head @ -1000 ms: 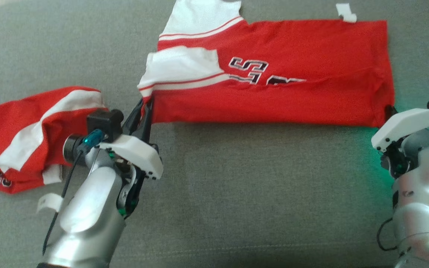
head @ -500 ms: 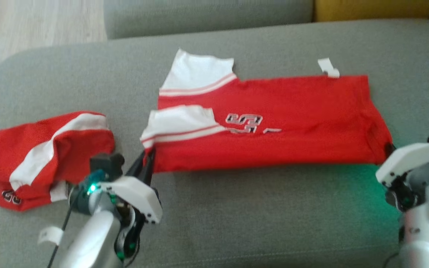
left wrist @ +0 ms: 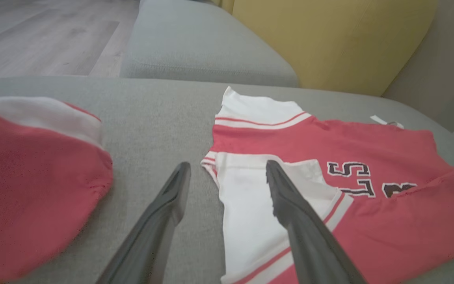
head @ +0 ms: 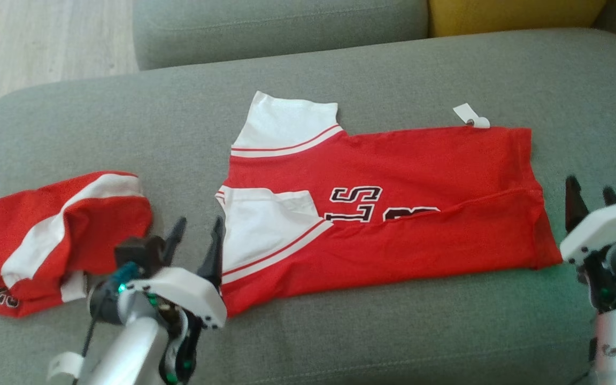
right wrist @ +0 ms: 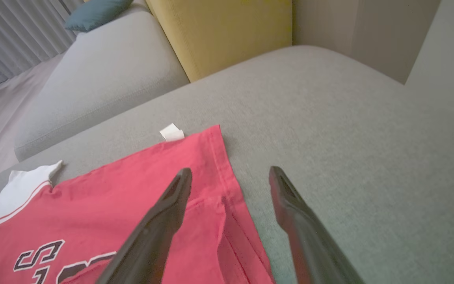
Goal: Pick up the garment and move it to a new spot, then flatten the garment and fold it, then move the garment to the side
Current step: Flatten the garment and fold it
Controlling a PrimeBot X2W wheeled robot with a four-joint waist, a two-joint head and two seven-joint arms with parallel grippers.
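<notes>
The red garment (head: pixel 420 160) lies folded lengthwise on the grey sofa cushion (head: pixel 340 331), white sleeves toward the robot's left (a white tag (head: pixel 470 116) pokes out at its far edge). The left gripper (head: pixel 197 235) stands at the sleeve end, the right gripper (head: pixel 588 195) just off the hem, both with jaws spread and empty.

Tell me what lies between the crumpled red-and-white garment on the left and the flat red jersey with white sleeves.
In the head view, bare grey sofa cushion and the open left gripper; the left wrist view shows the same grey strip.
</notes>
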